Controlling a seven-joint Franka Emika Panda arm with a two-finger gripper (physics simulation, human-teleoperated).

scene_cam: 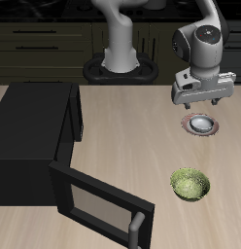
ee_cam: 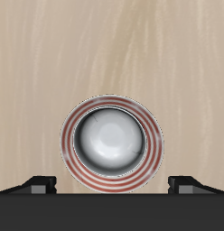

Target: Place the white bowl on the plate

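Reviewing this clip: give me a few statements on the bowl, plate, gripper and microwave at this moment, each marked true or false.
1. The white bowl sits on the plate. True.
2. The gripper is clamped on the bowl. False: its fingers are spread wide, clear of the bowl and holding nothing.
3. The microwave door is open. True.
4. The green mottled bowl lies on the plate. False: it stands on the table, nearer the front edge.

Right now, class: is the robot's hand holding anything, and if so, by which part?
Nothing. The hand is open above the white bowl, which sits on the plate; neither finger touches it.
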